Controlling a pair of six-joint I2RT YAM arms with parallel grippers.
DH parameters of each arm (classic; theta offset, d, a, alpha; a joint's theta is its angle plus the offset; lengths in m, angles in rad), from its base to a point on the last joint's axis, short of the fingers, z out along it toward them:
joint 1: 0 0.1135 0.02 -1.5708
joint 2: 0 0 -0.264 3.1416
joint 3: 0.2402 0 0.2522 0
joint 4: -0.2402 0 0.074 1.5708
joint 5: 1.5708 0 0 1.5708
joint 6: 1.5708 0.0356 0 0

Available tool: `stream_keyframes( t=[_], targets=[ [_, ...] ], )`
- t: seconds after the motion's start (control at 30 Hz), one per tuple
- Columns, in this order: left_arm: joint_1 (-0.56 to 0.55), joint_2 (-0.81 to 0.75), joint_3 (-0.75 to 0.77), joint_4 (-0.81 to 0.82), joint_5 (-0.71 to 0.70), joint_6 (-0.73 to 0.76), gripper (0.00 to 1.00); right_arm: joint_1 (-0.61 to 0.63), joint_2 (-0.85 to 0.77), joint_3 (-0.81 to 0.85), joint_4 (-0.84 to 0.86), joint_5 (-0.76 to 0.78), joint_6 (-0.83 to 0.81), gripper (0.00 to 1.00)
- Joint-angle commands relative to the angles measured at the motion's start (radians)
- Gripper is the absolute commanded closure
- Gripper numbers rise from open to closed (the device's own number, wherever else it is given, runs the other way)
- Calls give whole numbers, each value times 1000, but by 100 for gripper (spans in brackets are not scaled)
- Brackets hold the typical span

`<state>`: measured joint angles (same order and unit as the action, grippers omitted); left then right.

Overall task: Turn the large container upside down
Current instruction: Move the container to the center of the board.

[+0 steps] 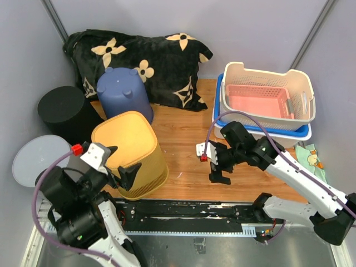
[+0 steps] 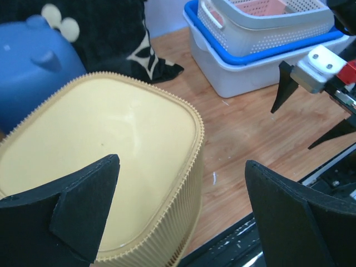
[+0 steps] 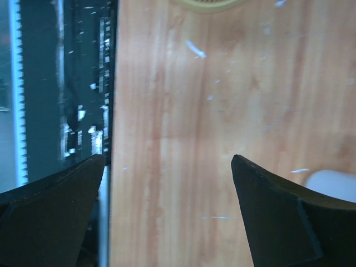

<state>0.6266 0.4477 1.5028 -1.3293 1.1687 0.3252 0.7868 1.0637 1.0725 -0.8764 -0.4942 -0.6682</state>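
Observation:
The large container (image 1: pixel 129 151) is a yellow ribbed tub standing left of centre on the wooden table, with its flat closed face (image 2: pixel 100 161) turned up. My left gripper (image 1: pixel 121 164) is open at its near left corner. In the left wrist view the left gripper (image 2: pixel 182 167) has one finger over the flat face and the other over the table edge, touching nothing. My right gripper (image 1: pixel 218 164) hangs open over bare wood to the container's right. In the right wrist view the right gripper (image 3: pixel 168 161) holds nothing, and a sliver of the yellow rim (image 3: pixel 208 4) shows at the top.
A blue tub (image 1: pixel 123 92) stands feet up behind the yellow one, beside a black cylinder (image 1: pixel 67 111) and a black flowered pillow (image 1: pixel 144 55). Nested baskets (image 1: pixel 267 100) sit at the back right. A grey disc (image 1: pixel 36 158) lies at the left and a black rail (image 1: pixel 183 214) runs along the near edge.

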Motion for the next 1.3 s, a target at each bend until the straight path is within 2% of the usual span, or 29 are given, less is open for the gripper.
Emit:
stream_keyframes(
  t=[0.0, 0.1, 0.27, 0.4, 0.5, 0.7, 0.9, 1.0, 1.17, 1.27],
  targets=[
    [63, -43, -104, -31, 100, -24, 1, -5, 39, -31, 42, -82, 71, 0],
    [63, -32, -66, -31, 78, -41, 1, 19, 116, 51, 188, -20, 157, 0],
    [63, -28, -32, -32, 41, -57, 1, 82, 250, 137, 433, -8, 268, 0],
    [63, -14, -26, -28, -3, -69, 1, 119, 358, 195, 505, -92, 330, 0],
    [67, 21, 1, 9, -73, -118, 1, 180, 401, 216, 507, -112, 317, 0],
    [67, 115, 81, 78, -323, -164, 1, 229, 466, 248, 587, -69, 341, 0],
    [67, 228, 148, 70, -817, -68, 1, 247, 547, 329, 646, -54, 413, 0],
    [67, 248, 169, 71, -979, -45, 1, 284, 587, 364, 660, 44, 424, 0],
    [67, 273, 194, 49, -1155, -92, 1, 356, 651, 426, 673, 269, 412, 0],
    [67, 306, 231, -5, -1239, -118, 1, 384, 678, 448, 677, 338, 403, 0]
  ],
)
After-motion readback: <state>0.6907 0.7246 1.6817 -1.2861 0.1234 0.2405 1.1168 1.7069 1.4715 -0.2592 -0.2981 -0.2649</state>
